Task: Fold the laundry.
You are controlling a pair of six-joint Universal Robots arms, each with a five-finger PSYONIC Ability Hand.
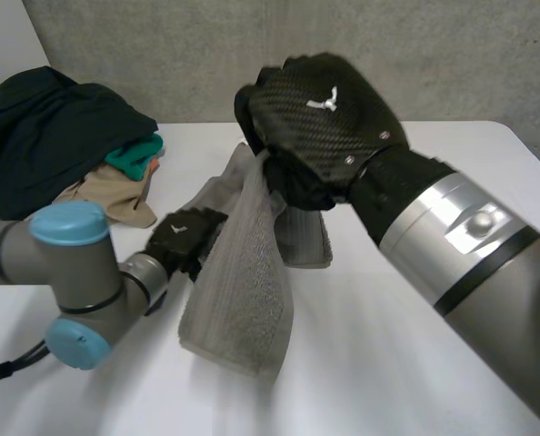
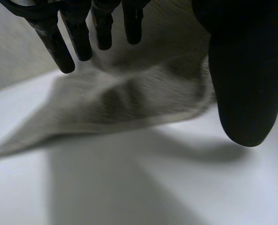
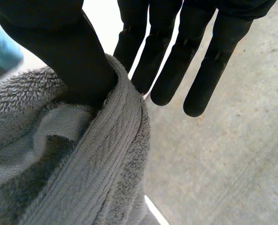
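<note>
Grey towel (image 1: 243, 300) hangs lengthwise from your right hand (image 1: 320, 118), top edge pinched between thumb and fingers, bottom resting on the table (image 1: 361, 363). Your left hand (image 1: 186, 236), fingers straight and spread, sits beside the towel's lower side edge, nearest it.

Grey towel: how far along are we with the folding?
No fold looks finished. In hand: the grey towel hangs from the right robot hand, pinched near its top edge, lower end on the table; the left robot hand is open beside it. Left: the heaped clothes pile.
</note>
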